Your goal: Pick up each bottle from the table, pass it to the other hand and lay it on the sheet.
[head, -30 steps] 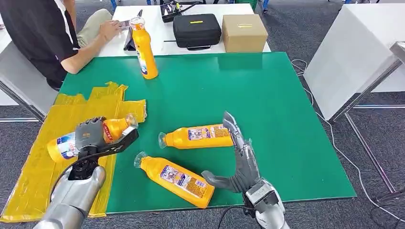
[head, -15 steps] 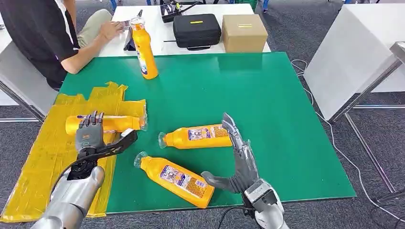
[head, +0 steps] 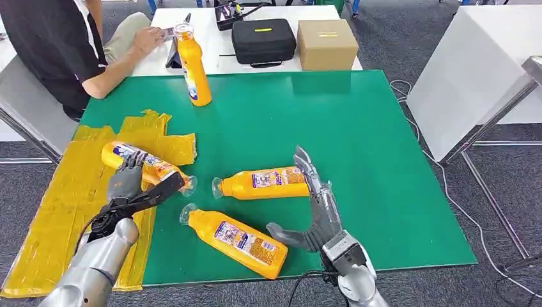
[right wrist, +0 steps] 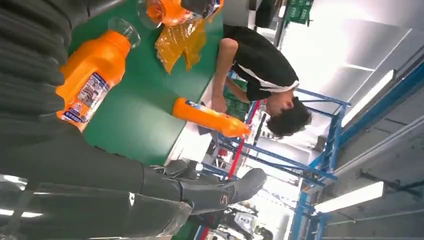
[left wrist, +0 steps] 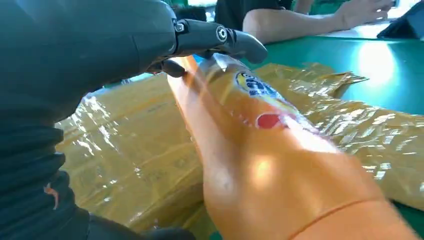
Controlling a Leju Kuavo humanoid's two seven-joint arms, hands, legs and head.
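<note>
One orange bottle [head: 148, 165] lies slantwise on the yellow sheet [head: 57, 211], cap toward the table's middle. My left hand [head: 131, 185] hovers over it with fingers spread, not gripping; in the left wrist view the bottle [left wrist: 260, 165] lies right under the fingers [left wrist: 220, 37]. Two more orange bottles lie on the green mat: one in the middle [head: 265, 183] and one nearer the front edge [head: 236, 236]. My right hand [head: 316, 214] stands open just right of them, holding nothing. A fourth bottle [head: 192, 64] stands upright at the mat's far left.
A person [head: 57, 45] sits at the far left with a hand on the white table [head: 211, 25] behind the mat. A black case [head: 263, 39] and a cardboard box [head: 326, 43] rest there. The right half of the green mat [head: 383, 160] is bare.
My left hand pushed the bottle; the bottle still lies on the sheet and has swung slantwise. The fingers are still open. My right hand has barely moved.
</note>
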